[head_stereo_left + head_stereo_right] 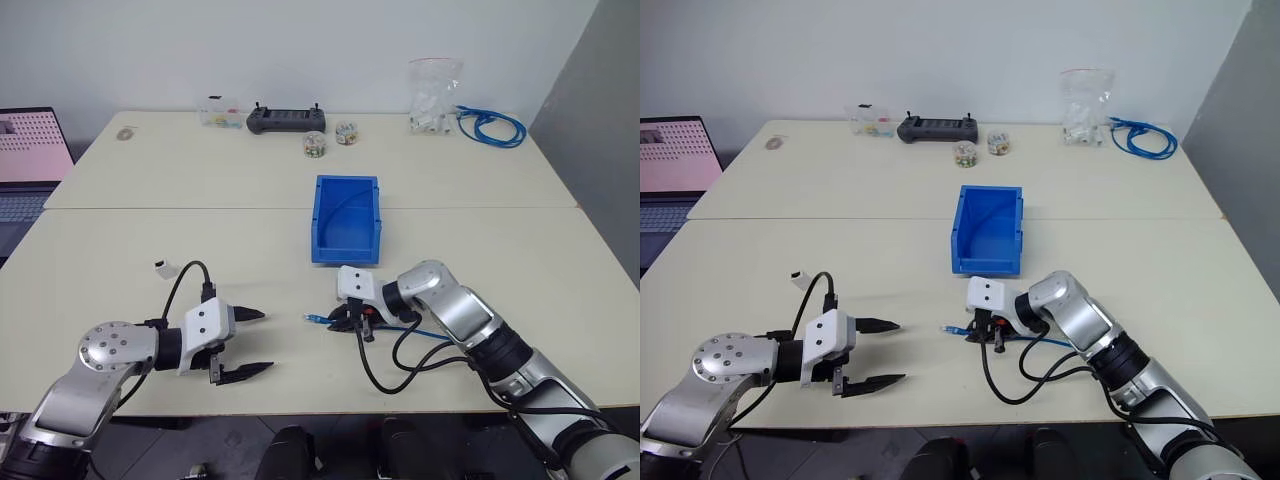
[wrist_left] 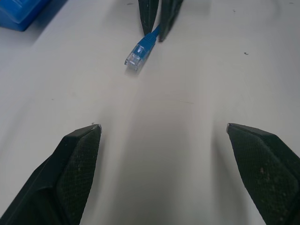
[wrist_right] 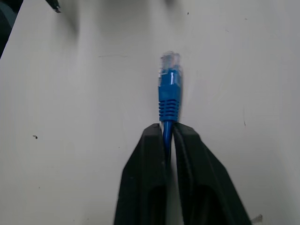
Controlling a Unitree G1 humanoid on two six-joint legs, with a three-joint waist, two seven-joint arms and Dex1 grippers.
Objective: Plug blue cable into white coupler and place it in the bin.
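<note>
The blue cable (image 3: 168,91) lies on the table just in front of the bin, and my right gripper (image 1: 347,320) is shut on it just behind the plug boot. Its clear plug (image 1: 315,319) sticks out toward my left gripper, and the rest trails back under the right arm (image 1: 432,333). My left gripper (image 1: 247,344) is open and holds nothing, a hand's width left of the plug (image 2: 139,52). The white coupler (image 1: 165,267) lies on the table behind the left gripper. The blue bin (image 1: 347,182) stands mid-table, beyond the right gripper.
At the table's far edge sit a black controller (image 1: 285,120), two small jars (image 1: 314,144), a small clear box (image 1: 218,114), a clear bag of white parts (image 1: 433,100) and a coil of blue cable (image 1: 490,128). A laptop (image 1: 30,160) stands at the far left.
</note>
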